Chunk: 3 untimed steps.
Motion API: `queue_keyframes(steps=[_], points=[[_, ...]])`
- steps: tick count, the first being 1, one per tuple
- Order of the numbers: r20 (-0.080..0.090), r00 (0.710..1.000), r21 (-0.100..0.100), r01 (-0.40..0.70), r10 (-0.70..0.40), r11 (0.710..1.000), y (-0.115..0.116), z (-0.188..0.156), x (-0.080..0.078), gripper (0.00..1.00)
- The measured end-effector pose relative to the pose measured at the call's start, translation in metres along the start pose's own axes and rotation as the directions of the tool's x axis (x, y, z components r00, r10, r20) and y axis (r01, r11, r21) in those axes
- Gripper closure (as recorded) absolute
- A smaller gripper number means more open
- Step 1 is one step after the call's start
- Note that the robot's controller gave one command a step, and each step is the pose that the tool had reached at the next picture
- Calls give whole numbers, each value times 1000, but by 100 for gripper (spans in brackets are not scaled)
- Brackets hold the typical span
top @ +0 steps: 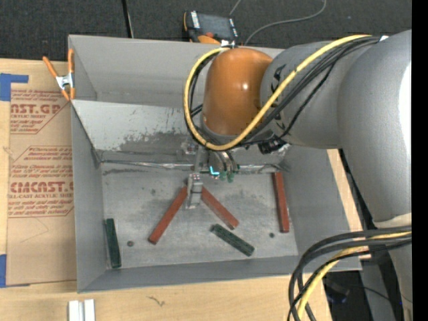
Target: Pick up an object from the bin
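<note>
Red left stick [170,214] and red right stick [219,209] meet under the gripper [194,198], whose jaws I can't tell, so it might push both away.

In the bin [87,179], the gripper [194,196] is hanging above where two bars are meeting, the left bar [167,218] running off to its front-left, the right bar [221,210] to its front-right. A third bar [281,202] is lying well to its right by the wall, a fourth bar [233,239] just in front of the right bar, a fifth bar [112,243] far front-left in the corner.
</note>
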<state>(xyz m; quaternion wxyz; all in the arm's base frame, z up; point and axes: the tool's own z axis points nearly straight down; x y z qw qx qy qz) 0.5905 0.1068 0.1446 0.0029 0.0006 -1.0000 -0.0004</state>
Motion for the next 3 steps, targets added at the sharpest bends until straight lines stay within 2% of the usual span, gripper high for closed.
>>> queue_keyframes(steps=[1, 2, 3], points=[[1, 973, 1, 231, -231, 973, 23, 74, 22, 0], [7, 973, 1, 229, -229, 973, 23, 71, 20, 100], [15, 930, 4, 368, -368, 930, 21, -57, 33, 100]])
